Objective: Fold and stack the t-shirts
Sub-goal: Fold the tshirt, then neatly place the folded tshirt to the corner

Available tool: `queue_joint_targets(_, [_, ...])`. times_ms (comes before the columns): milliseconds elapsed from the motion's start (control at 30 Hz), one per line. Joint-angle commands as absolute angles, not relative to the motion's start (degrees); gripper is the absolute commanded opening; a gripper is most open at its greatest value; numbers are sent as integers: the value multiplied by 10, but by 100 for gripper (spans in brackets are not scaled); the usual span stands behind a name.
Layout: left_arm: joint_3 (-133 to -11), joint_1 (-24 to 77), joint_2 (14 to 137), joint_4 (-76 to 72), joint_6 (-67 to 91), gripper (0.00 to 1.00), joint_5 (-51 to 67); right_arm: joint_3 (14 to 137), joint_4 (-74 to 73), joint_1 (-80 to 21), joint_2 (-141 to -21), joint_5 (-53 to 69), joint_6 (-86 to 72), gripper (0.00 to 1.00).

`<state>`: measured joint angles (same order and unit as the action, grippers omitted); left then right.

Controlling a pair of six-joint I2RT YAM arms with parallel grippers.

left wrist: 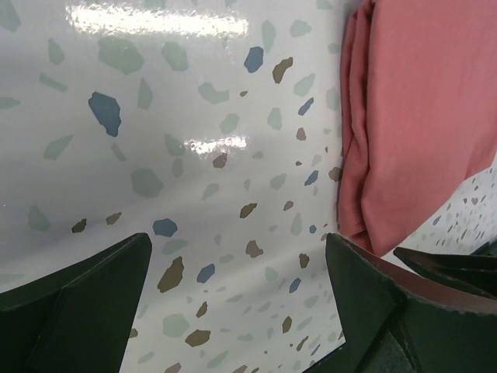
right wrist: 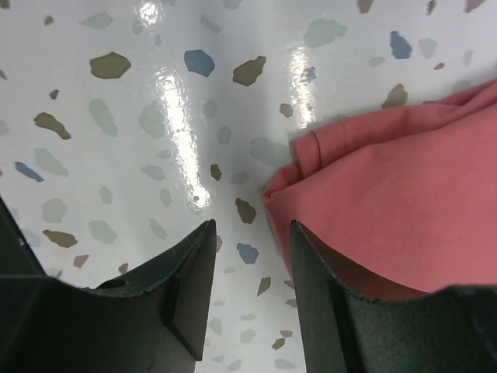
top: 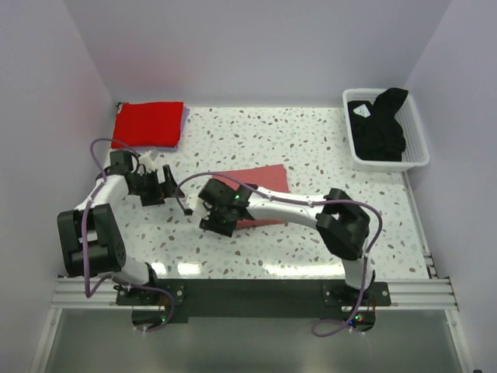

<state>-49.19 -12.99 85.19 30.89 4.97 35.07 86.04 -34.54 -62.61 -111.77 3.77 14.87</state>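
Folded and stacked: bright red cloth t-shirt (top: 147,124) on a purple one at far left corner. Folded, not stacked: salmon-pink cloth t-shirt (top: 264,180) mid-table. Unfolded: black cloth t-shirt (top: 384,128) in white slatted plastic basket (top: 418,149). Left gripper (top: 169,185) and right gripper (top: 208,220) parted, empty.

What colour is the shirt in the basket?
Black. The shirt shows best in the top view, heaped in the white basket.
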Motion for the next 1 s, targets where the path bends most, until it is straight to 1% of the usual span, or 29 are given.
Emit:
queue_joint_targets(0, [-506,-134,865,317,67,100,327,872,-313,-637,-1135,-18,184,47])
queue_joint_targets(133, [-498,-134,881,310,74,100,336,856,-287,-642,-1161,-34,203,47])
queue_joint_targets(233, [-491,-131,892,298,86,100,348,832,-266,-642,-1179,-41,214,43])
queue_joint_targets(367, [-476,-106,910,269,110,100,359,806,-238,-637,-1178,-54,224,28])
queue_joint_targets(400, [-475,-92,918,257,115,100,366,807,-239,-634,-1176,-53,227,14])
queue_joint_targets(467, [-470,-77,927,241,138,100,387,809,-236,-621,-1164,-38,226,2])
queue_joint_targets(500, [-468,-62,937,223,148,100,393,811,-235,-614,-1157,-28,223,0])
queue_joint_targets(567, [-464,-49,946,197,189,100,413,808,-221,-593,-1125,-1,215,0])
queue_joint_targets(700, [-454,-23,973,99,281,100,439,814,-209,-566,-1093,67,204,0])
queue_joint_targets(867, [-442,-4,998,-15,393,100,447,832,-205,-552,-1086,97,191,0])
queue_joint_targets(900, [-443,16,1008,-40,418,100,446,840,-207,-552,-1086,105,190,0])
queue_joint_targets(967, [-442,25,1016,-68,445,100,442,847,-204,-552,-1087,112,186,0])
